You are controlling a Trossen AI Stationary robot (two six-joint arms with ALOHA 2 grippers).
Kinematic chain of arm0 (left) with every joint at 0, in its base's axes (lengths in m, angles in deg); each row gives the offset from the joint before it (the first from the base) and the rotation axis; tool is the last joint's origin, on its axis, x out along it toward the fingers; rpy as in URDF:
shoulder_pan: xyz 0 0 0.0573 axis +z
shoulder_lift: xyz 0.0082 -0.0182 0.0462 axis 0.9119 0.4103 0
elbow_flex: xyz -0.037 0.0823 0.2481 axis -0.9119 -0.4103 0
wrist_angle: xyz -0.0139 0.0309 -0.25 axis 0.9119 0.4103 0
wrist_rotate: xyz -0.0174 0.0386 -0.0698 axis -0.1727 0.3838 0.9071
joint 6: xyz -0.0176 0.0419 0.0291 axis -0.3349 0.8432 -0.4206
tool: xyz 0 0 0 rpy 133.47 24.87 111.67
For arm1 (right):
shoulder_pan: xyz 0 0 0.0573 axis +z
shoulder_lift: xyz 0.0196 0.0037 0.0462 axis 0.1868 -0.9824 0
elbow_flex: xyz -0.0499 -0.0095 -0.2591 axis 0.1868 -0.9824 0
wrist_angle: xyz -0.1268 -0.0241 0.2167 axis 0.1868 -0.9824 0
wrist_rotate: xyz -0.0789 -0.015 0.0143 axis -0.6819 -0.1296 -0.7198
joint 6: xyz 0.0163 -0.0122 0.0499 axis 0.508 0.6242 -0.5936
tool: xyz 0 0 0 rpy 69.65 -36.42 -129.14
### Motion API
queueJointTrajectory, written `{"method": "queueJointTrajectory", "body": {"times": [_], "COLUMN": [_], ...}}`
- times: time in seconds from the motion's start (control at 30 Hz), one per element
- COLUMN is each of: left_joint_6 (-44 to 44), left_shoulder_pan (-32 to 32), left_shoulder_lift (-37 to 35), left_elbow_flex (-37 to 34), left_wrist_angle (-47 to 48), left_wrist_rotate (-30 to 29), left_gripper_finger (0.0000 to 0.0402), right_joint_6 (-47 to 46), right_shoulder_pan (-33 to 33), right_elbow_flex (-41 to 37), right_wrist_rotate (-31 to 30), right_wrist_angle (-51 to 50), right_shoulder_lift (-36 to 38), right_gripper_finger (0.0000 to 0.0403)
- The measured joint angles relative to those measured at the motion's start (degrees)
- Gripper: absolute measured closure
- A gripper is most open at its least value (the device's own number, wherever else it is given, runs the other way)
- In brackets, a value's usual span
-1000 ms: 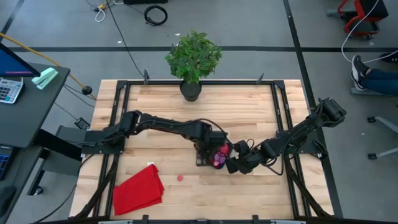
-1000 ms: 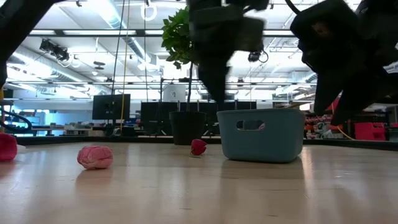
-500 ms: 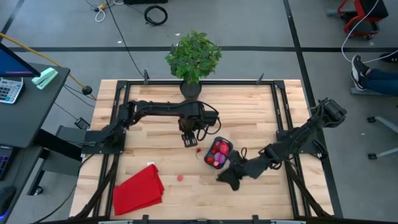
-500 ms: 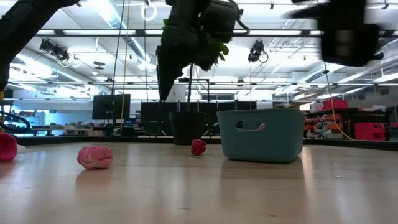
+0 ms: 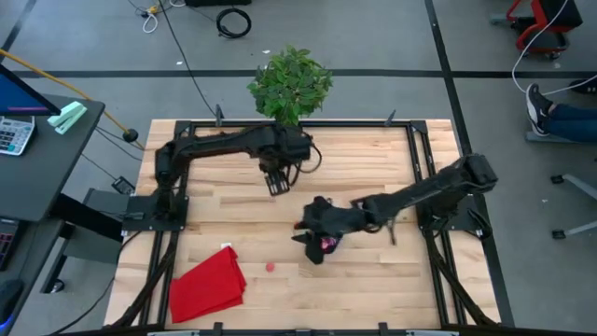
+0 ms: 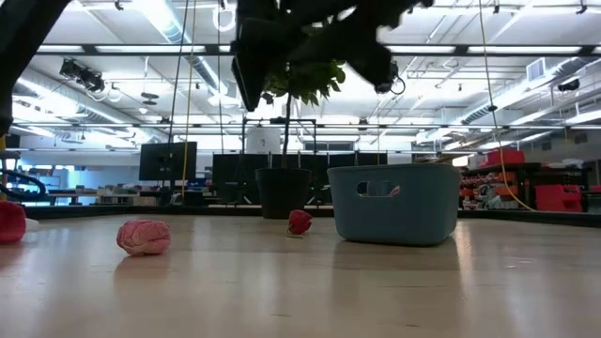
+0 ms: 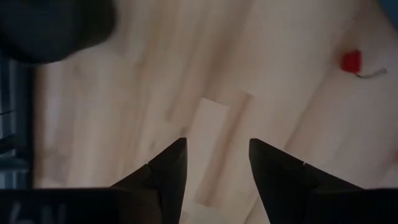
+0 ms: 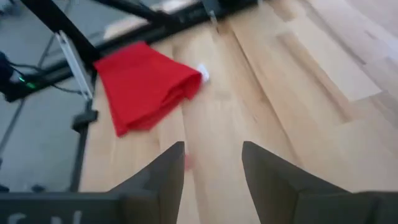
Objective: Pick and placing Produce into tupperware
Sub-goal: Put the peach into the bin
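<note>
Both end effectors are seen spread and empty — left raised, right above the tub.

Potted plant in a black pot at the far edge of the wooden desk, midway along. Red cloth folded at the near left corner. Calculator on a side table; black cable coil on the floor.
</note>
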Motion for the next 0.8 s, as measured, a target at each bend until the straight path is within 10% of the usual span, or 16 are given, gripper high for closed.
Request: {"method": "queueJointTrajectory", "body": {"times": [0.8], "left_joint_6": [4.4], "left_shoulder_pan": [27.4], "left_shoulder_lift": [-26.3], "left_elbow_flex": [0.0], "left_wrist_angle": [-0.8], "left_wrist_rotate": [-4.1], "left_gripper_finger": [0.0226], "right_joint_6": [17.1], "right_shoulder_pan": [-1.5], "right_elbow_flex": [9.0], "right_wrist_rotate": [20.7], "right_wrist_angle": [11.0], "right_shoulder_lift": [-26.0], "right_gripper_finger": [0.0233]}}
